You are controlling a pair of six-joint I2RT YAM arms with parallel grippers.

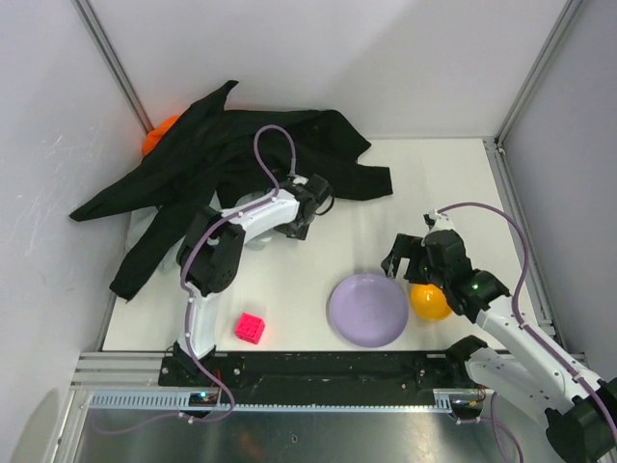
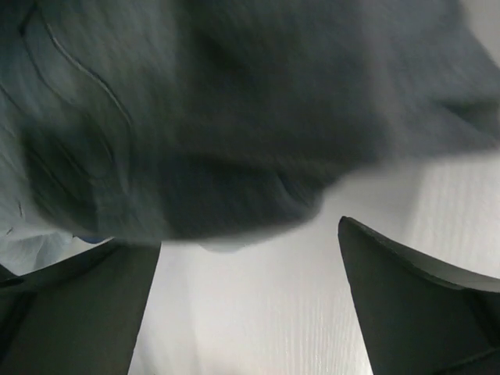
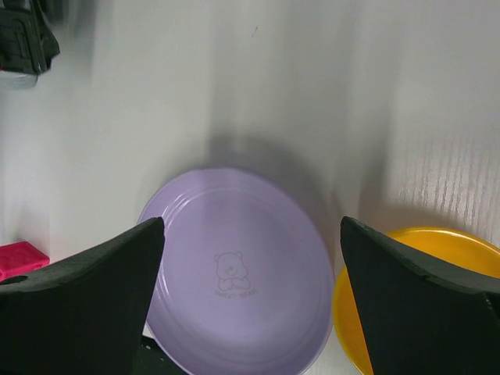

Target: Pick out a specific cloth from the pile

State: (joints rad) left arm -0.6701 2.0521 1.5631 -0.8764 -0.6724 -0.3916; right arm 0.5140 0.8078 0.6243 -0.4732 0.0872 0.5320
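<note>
Nothing's picked yet: the left gripper (image 1: 313,204) sits wide open and empty at the near edge of the pile (image 1: 241,154), with dark bluish fabric, probably the navy cloth (image 2: 219,117), just ahead of its fingers. The right gripper (image 3: 251,226) is open too, over the purple plate (image 3: 234,273) — little bear print on it, lettering underneath too small to read.

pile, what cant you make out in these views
Top view: navy cloth not distinguishable; black garment covers the pile.
Left wrist view: blurred dark fabric, garment unclear.
Top view: orange item mostly under the black garment.
Right wrist view: yellow bowl cut by frame edge and right finger.
</note>
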